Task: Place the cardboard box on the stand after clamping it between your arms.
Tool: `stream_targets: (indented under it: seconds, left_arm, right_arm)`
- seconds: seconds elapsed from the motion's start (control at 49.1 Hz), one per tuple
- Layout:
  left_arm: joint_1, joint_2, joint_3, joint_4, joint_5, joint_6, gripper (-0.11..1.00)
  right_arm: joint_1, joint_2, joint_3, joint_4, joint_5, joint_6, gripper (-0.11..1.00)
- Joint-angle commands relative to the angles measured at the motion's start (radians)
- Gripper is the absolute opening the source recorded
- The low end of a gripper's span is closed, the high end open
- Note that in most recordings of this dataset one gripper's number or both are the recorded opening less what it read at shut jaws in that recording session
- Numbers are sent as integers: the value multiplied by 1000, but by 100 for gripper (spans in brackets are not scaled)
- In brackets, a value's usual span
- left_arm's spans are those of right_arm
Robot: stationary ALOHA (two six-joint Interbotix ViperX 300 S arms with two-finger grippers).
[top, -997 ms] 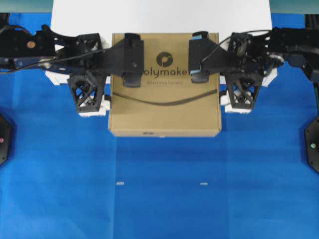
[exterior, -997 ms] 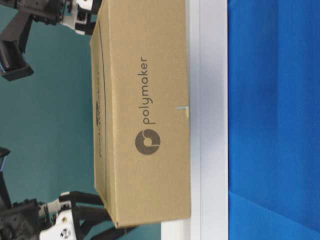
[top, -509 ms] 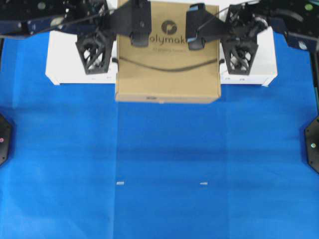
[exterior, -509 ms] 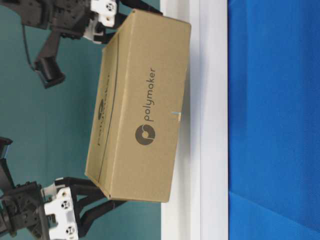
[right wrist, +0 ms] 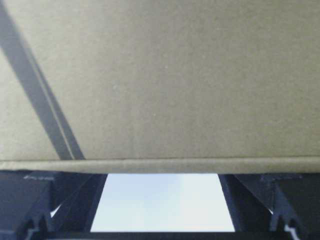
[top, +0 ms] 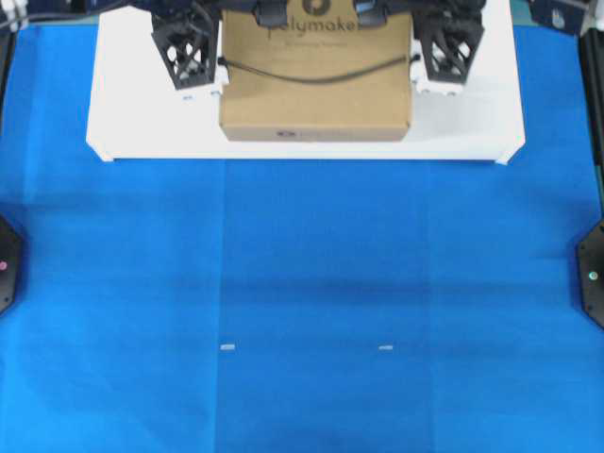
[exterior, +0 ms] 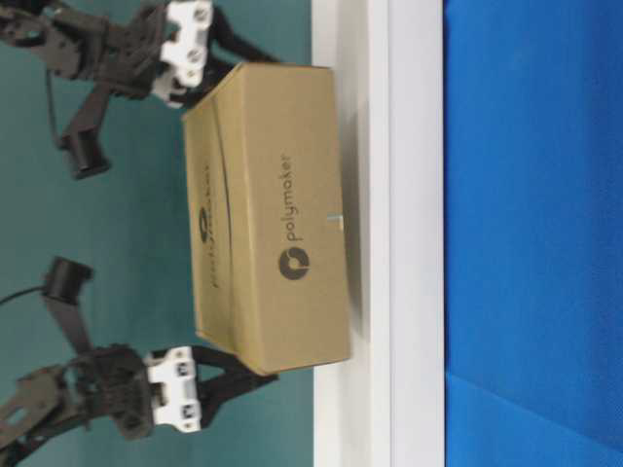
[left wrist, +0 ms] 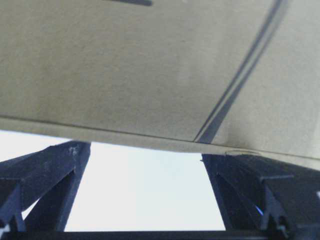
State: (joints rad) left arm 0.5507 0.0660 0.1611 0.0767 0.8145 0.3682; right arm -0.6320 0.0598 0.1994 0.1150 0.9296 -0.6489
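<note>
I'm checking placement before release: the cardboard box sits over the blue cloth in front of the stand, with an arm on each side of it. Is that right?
Not quite. The cardboard box is over the white stand, not over the blue cloth; the overhead view shows the near part of the box inside the stand's edges. An arm does flank it on each side.

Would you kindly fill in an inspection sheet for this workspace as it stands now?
Surface: blue cloth with fold creases and two small pale marks.
Job's things: cardboard box over the stand; whether it rests on it cannot be told.
Clutter: nothing seen.
Grippers: left gripper and right gripper open wide, one at each side of the box.
Cables: thin cable by the upper arm in the table-level view.
Surroundings: teal backdrop; black fixtures at both cloth edges.
</note>
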Motion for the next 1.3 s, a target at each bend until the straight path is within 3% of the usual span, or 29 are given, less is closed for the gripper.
stream_targets:
  seconds: [0.0, 0.204, 1.038, 1.282]
  left_arm:
    - [-25, 3, -153, -23, -80, -34, 88]
    - [-11, 23, -181, -21, -74, -35, 88]
    - [-54, 17, -170, -23, -60, -74, 88]
    - [-58, 20, -149, -23, -52, -78, 88]
  right_arm:
    - [51, 8, -123, 107, -37, -5, 99]
    - [29, 48, -152, 166, -29, -44, 99]
    - [-14, 71, -66, 164, -41, -48, 99]
    - [-31, 97, -29, 164, -92, -54, 99]
